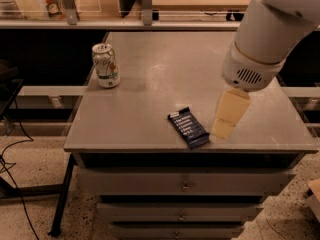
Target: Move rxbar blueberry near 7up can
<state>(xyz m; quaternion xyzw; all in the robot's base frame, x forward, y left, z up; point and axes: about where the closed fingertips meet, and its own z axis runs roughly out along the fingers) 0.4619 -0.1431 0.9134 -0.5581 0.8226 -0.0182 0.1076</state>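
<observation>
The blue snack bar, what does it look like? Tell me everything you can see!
The rxbar blueberry is a flat, dark-blue wrapper with white text lines. It lies flat and slanted near the front edge of the grey table, well apart from the 7up can. The gripper hangs just beside it, apparently not touching.

rxbar blueberry: flat dark-blue wrapper with white text lines, lay diagonal near the worktop's front edge, right of centre. 7up can: upright, silver top, by the left edge. Well apart. Gripper hung just right of the bar.
</observation>
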